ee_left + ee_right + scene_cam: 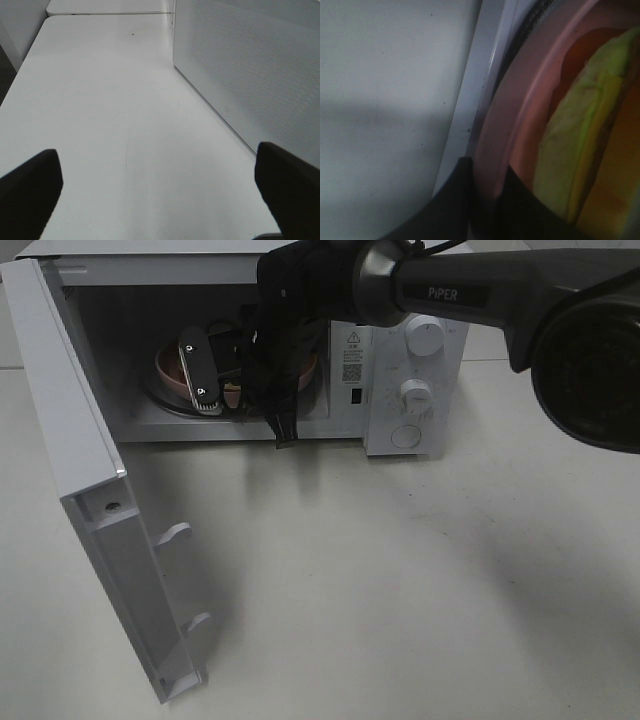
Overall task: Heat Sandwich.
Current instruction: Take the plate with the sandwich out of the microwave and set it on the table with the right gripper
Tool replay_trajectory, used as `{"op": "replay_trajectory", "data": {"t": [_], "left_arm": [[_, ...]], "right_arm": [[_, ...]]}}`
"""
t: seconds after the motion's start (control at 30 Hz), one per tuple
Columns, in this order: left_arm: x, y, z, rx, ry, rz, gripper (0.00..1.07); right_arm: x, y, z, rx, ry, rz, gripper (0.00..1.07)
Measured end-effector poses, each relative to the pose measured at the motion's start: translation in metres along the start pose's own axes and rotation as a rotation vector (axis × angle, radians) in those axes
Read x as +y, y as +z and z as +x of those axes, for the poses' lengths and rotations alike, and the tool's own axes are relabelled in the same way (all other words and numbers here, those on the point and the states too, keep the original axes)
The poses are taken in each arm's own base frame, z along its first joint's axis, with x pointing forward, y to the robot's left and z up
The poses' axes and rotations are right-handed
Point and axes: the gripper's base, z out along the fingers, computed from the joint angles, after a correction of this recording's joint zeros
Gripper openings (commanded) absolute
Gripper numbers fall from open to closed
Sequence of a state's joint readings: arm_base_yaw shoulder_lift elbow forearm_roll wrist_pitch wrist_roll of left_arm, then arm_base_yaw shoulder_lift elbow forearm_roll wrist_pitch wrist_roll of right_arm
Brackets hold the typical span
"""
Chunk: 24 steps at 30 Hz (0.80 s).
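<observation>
exterior high: microwave (415,390) door (90,500) open, right arm (450,290) reaches into the cavity, pink plate (168,365) already inside.
left wrist: left fingers (30,185) spread wide, holding nothing, over the surface (100,100).
right wrist: right fingers (455,200) clenched on the plate rim, sandwich (575,150) on the plate.
judged left: release, shut door, start heat.

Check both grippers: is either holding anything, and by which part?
The right gripper pinches the pink plate by its rim, with the sandwich on it. The left gripper is open, holding nothing.
</observation>
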<state>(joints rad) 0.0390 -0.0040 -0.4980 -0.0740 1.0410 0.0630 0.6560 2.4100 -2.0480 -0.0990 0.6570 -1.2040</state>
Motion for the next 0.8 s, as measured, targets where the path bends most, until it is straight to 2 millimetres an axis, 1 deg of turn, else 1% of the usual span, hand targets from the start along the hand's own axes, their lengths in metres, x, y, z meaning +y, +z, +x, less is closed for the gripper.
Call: {"op": "replay_trajectory", "data": {"t": [0.1,0.33,0.5,0.53,0.63,0.8], "left_arm": [[0.000,0.000,0.000,0.000,0.000,0.000,1.01],[0.000,0.000,0.000,0.000,0.000,0.000,1.01],[0.000,0.000,0.000,0.000,0.000,0.000,1.01],[0.000,0.000,0.000,0.000,0.000,0.000,1.01],[0.000,0.000,0.000,0.000,0.000,0.000,1.01],[0.000,0.000,0.000,0.000,0.000,0.000,1.01]], "right_arm": [[-0.001,-0.006,0.000,0.001,0.006,-0.013,0.00],[0.002,-0.013,0.001,-0.002,0.006,-0.032,0.00],[0.012,-0.021,0.005,-0.005,-0.059,-0.039,0.00],[0.016,-0.025,0.006,-0.010,-0.081,-0.033,0.00],[0.021,-0.026,0.007,-0.013,-0.104,-0.030,0.00],[0.029,-0.040,0.010,-0.023,-0.170,-0.001,0.00]]}}
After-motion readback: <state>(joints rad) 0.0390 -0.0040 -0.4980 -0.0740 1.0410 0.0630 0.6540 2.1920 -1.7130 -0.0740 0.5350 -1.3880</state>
